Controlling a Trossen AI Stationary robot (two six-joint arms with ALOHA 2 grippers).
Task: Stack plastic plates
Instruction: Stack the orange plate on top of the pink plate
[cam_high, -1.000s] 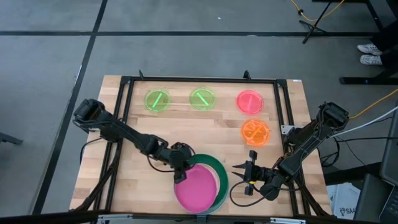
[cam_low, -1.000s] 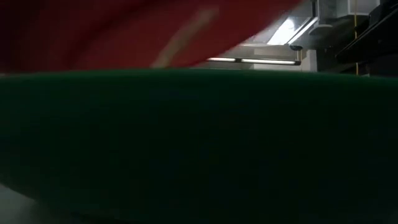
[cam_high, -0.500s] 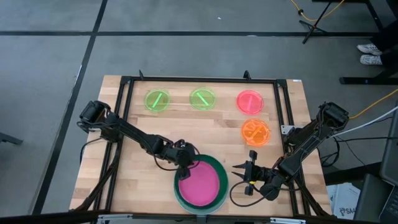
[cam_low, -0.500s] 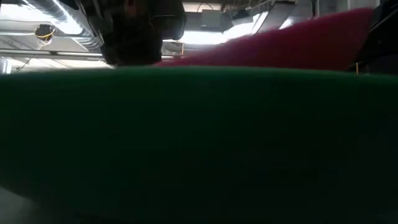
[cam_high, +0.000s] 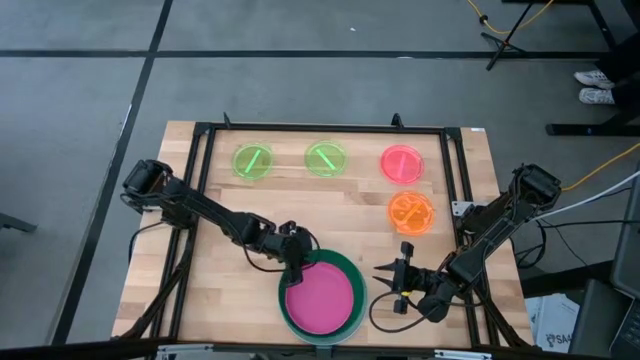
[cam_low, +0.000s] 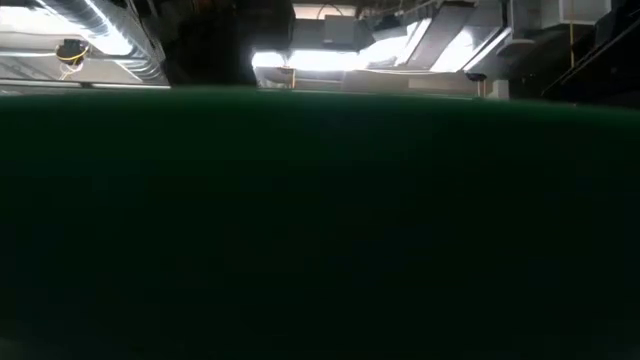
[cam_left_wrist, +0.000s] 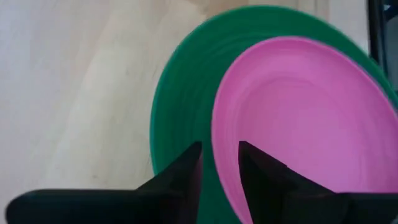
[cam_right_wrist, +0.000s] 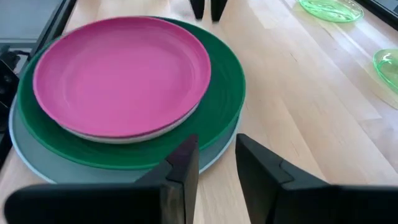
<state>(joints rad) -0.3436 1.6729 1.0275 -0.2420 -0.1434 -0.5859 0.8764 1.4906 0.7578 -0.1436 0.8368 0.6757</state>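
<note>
Tabletop (cam_high: 230, 290): pale wood planks, framed by dark rails, seen whole in the high view.

Stack at the near edge, middle of the tabletop. Light-blue plate (cam_right_wrist: 37, 171) is at the bottom, only a rim crescent being shown in the right wrist view. Dark-green plate (cam_high: 345, 270) is set on it, and in the low view its rim (cam_low: 320, 220) fills nearly the whole picture. Magenta plate (cam_high: 320, 298) is laid on top, inside the green rim, lying flat. A thin cream edge (cam_right_wrist: 124, 135) is seen just under the magenta rim in the right wrist view; whether it is a separate plate cannot be told.

4 small plates are lined along the far side, well apart from the stack: 2 lime-green plates (cam_high: 252, 161) (cam_high: 326, 158) side by side, then the pink-red plate (cam_high: 402, 162), with the orange plate (cam_high: 411, 212) just nearer than it.

Left tool (cam_high: 292, 268) is held at the stack's far-left rim. In the left wrist view its fingers (cam_left_wrist: 186, 171) are spread a little, 1 on each side of the magenta rim, with a gap visible, not pinching it.

Right tool (cam_high: 388, 281) is parked just right of the stack, low over the tabletop, pointing at it. Its fingers (cam_right_wrist: 180, 171) are parted, nothing being held between them.
</note>
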